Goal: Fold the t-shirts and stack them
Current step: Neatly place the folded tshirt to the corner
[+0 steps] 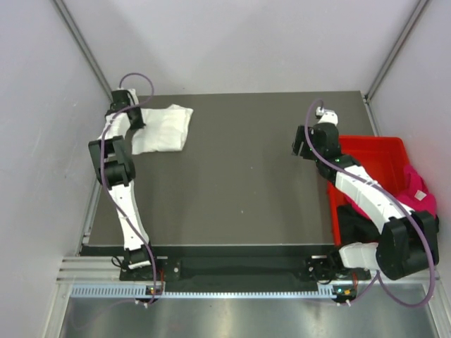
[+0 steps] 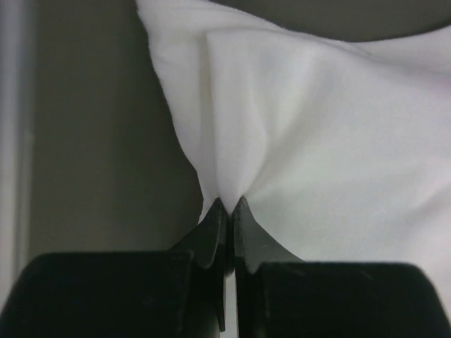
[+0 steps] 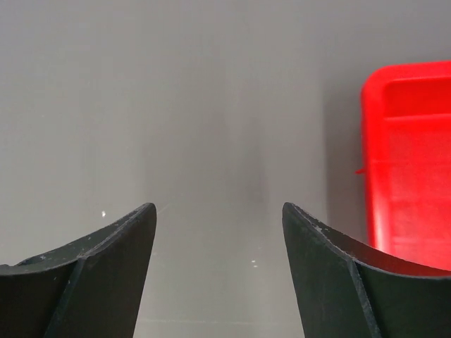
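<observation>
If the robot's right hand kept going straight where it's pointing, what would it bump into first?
Probably the bare table top; the open right gripper has nothing else ahead. The red bin sits off to its right.

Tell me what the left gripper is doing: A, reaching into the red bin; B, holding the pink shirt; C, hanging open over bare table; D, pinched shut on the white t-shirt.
D: the left wrist view shows the left gripper closed, with a fold of the white t-shirt pinched between its tips.
</observation>
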Action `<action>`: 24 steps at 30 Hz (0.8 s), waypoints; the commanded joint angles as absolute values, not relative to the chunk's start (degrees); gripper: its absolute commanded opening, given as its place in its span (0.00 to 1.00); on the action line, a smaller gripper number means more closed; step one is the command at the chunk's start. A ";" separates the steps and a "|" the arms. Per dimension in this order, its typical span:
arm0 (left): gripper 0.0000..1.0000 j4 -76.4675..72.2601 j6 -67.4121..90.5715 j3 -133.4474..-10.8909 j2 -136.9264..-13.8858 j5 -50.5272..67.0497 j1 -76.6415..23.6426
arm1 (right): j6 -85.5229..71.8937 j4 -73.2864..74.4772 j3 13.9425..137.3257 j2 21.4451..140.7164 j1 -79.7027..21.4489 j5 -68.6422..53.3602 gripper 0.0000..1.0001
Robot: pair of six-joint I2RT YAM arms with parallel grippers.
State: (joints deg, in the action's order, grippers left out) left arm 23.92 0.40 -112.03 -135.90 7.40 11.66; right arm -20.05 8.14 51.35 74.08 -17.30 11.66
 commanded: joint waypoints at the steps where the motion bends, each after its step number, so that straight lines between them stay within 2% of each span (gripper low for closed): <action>1: 0.00 26.36 -1.85 -125.89 -142.81 0.53 13.70 | -17.93 9.14 50.98 70.58 -16.35 14.67 0.73; 4: 0.00 26.72 -2.81 -133.39 -147.47 -4.03 15.29 | -17.23 9.75 50.28 68.65 -15.91 15.64 0.73; 7: 0.00 24.00 -4.83 -135.96 -149.41 -7.47 16.34 | -16.70 10.89 50.19 67.59 -15.56 15.91 0.73; 18: 0.00 16.88 -7.21 -136.49 -148.98 -12.12 19.60 | -15.73 13.01 50.71 65.74 -15.47 16.61 0.74; 24: 0.00 12.57 -7.12 -137.46 -147.92 -9.67 19.69 | -15.03 14.15 51.24 64.86 -15.47 16.52 0.75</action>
State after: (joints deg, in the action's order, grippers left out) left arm 19.27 -6.11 -134.17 -149.40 -9.28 18.98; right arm -16.14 13.54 50.22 67.26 -15.94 15.49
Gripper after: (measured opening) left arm 0.044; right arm 0.748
